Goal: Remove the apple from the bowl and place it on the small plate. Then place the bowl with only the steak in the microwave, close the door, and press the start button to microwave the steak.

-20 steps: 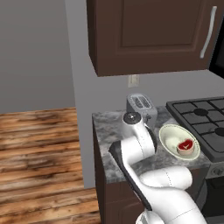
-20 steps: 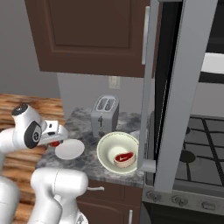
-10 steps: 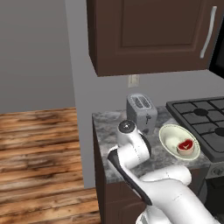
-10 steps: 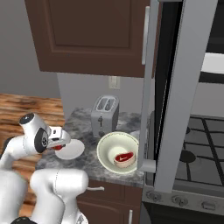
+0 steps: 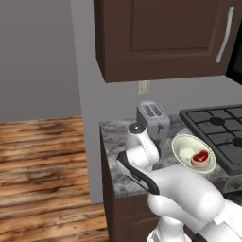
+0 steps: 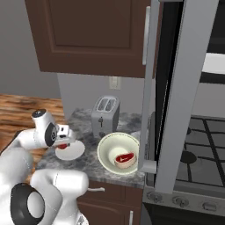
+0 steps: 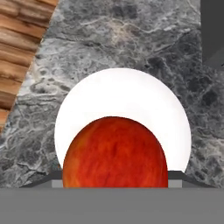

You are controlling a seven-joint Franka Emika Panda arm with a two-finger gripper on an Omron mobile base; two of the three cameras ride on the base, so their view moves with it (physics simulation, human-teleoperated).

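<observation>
Fingers point(image 6: 64, 145) pinch the small round red apple point(image 7: 115, 152) directly over the small flat white plate point(image 7: 123, 101), which lies on the grey marbled stone tabletop point(image 7: 131, 39) near its left edge. The wide cream-green bowl point(image 6: 108, 149) sits to the plate's right holding the flat red-brown steak point(image 6: 125, 158), beside a silver toaster point(image 6: 105, 115).

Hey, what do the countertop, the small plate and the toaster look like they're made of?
The countertop looks like polished stone, probably granite or marble: mottled grey with pale veins. The small plate seems to be glazed ceramic, though it may be plastic: plain, smooth, uniform white. The toaster looks like brushed metal: silver-grey sides with a soft sheen and two dark slots on top.
</observation>
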